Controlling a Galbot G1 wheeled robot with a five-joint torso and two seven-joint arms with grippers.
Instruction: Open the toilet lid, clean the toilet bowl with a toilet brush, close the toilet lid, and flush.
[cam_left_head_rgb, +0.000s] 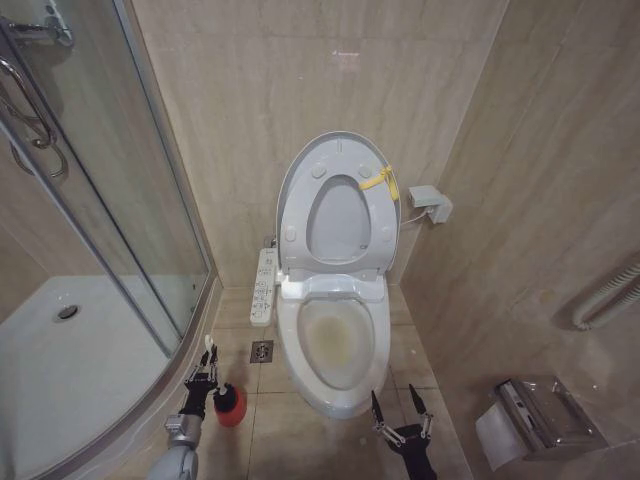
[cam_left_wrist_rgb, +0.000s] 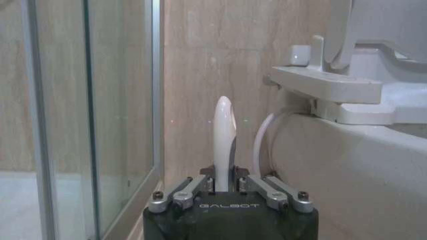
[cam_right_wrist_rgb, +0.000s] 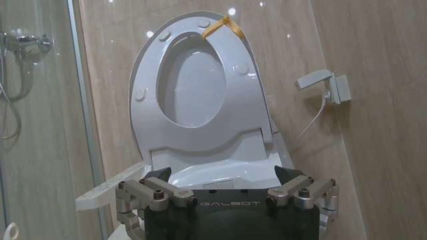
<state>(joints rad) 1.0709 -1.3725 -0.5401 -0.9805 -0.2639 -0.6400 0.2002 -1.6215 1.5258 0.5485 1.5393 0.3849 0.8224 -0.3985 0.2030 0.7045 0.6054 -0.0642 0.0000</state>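
Lid (cam_left_head_rgb: 338, 160) raised upright against the rear wall, seat ring up with it, yellow tag (cam_left_head_rgb: 380, 180) at its top edge; bowl (cam_left_head_rgb: 335, 345) exposed with a yellowish stain, button panel (cam_left_head_rgb: 263, 286) along its left flank. Left pincer (cam_left_head_rgb: 204, 372), on the floor strip between the shower glass (cam_left_head_rgb: 150, 200) and the bowl, clenched on the white handle of the brush (cam_left_wrist_rgb: 223, 140), just beside the red holder (cam_left_head_rgb: 230, 405). Right pincer (cam_left_head_rgb: 400, 412) released, fingers spread, at the bowl's front right rim over bare tiles.
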